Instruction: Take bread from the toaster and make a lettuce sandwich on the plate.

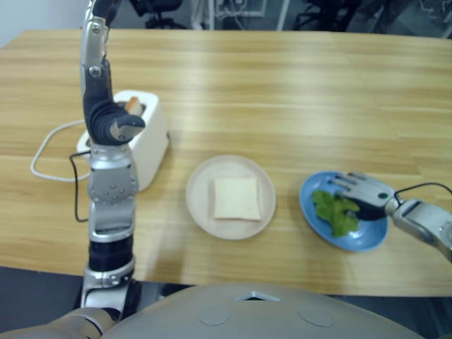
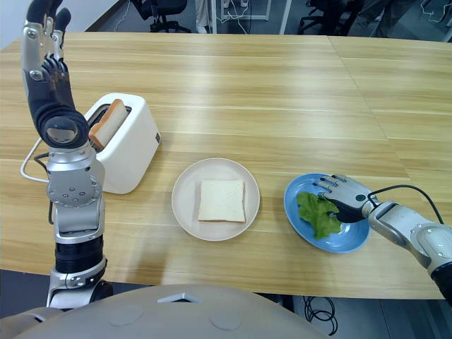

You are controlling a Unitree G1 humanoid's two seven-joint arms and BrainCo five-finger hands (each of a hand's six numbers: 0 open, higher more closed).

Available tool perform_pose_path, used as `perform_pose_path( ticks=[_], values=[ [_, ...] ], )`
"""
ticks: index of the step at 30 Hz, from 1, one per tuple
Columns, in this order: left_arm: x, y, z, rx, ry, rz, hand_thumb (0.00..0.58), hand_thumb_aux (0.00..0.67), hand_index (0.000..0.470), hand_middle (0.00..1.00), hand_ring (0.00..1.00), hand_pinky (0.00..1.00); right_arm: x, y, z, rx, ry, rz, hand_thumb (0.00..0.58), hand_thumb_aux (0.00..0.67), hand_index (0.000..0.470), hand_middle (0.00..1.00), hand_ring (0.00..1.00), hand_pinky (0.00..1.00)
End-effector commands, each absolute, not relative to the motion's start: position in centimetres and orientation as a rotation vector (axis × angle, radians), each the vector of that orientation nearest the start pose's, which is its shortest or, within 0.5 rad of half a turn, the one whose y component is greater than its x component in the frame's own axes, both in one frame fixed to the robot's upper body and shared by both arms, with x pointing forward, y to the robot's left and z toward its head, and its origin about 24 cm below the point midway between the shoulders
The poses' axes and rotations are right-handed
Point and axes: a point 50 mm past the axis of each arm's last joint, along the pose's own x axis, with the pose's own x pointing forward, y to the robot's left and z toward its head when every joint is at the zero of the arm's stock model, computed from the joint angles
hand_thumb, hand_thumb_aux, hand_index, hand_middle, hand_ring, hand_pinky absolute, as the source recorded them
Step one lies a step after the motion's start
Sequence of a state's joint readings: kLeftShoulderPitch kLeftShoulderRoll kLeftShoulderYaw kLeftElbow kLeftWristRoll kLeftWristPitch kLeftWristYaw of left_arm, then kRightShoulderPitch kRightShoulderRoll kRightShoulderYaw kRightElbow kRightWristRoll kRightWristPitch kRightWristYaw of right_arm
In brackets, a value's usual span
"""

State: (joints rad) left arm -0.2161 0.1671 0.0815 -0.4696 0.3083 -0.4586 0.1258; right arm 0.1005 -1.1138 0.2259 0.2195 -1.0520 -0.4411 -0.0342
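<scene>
A white toaster (image 1: 147,141) stands at the left with one bread slice (image 2: 109,121) sticking up from its slot. A second bread slice (image 1: 236,198) lies flat on the cream plate (image 1: 198,191) at the middle front. To the right, a green lettuce leaf (image 2: 316,212) lies on a blue plate (image 1: 361,239). My right hand (image 2: 344,195) rests low over that plate, palm down, its spread fingers touching the leaf's right edge. My left hand (image 2: 44,34) is raised high above the toaster's left side, fingers stretched upward and holding nothing.
The toaster's white cable (image 1: 44,152) loops on the table to its left. My upright left forearm (image 1: 109,205) stands just in front of the toaster. The wooden table (image 1: 296,92) runs wide and bare behind the plates, with office chair legs beyond its far edge.
</scene>
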Motion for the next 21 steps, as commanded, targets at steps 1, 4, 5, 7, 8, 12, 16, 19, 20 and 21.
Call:
perform_pose_path(
  ticks=[1,4,5,7,8,12,16,19,20,21],
  values=[
    [21.7,15.7,22.9,0.432,-1.159,0.108,0.0,0.0,0.0,0.0,0.0,0.0,20.1,-30.7,3.4,-2.013,0.077,0.823,0.58,0.67,0.46,0.0,0.0,0.0],
    [21.7,15.7,23.0,0.435,-1.161,0.105,0.0,0.0,0.0,0.0,0.0,0.0,20.6,-30.2,3.7,-2.009,0.023,0.775,0.58,0.67,0.46,0.0,0.0,0.0],
    [21.8,15.7,23.0,0.436,-1.161,0.104,0.0,0.0,0.0,0.0,0.0,0.0,20.8,-30.1,3.8,-2.004,0.011,0.762,0.58,0.67,0.46,0.23,0.23,0.23],
    [21.8,15.7,23.0,0.439,-1.16,0.103,0.0,0.0,0.0,0.0,0.0,0.0,21.1,-29.9,3.9,-1.995,-0.009,0.733,0.58,0.67,0.46,0.92,0.92,0.92],
    [21.9,15.7,22.9,0.44,-1.158,0.102,0.0,0.0,0.0,0.0,0.0,0.0,21.2,-29.8,4.0,-1.994,-0.015,0.72,0.58,0.67,0.46,1.0,1.0,1.0],
    [22.0,15.7,22.9,0.446,-1.155,0.096,0.0,0.0,0.0,0.0,0.0,0.0,21.5,-29.6,4.2,-1.992,-0.043,0.679,0.58,0.67,0.46,1.0,1.0,1.0],
    [22.0,15.6,22.9,0.451,-1.157,0.092,0.0,0.0,0.0,0.0,0.0,0.0,21.7,-29.6,4.3,-1.986,-0.054,0.651,0.58,0.67,0.46,1.0,1.0,1.0],
    [22.1,15.6,22.9,0.449,-1.159,0.091,0.0,0.0,0.0,0.0,0.0,0.0,21.8,-29.8,4.3,-1.983,-0.055,0.623,0.58,0.67,0.46,1.0,1.0,1.0],
    [22.1,15.6,22.9,0.449,-1.16,0.091,0.0,0.0,0.0,0.0,0.0,0.0,21.8,-29.9,4.4,-1.983,-0.059,0.61,0.58,0.67,0.46,1.0,1.0,1.0],
    [22.1,15.6,22.9,0.449,-1.159,0.092,0.0,0.0,0.0,0.0,0.0,0.0,21.9,-30.0,4.5,-1.982,-0.065,0.595,0.58,0.67,0.46,1.0,1.0,1.0]
  ],
)
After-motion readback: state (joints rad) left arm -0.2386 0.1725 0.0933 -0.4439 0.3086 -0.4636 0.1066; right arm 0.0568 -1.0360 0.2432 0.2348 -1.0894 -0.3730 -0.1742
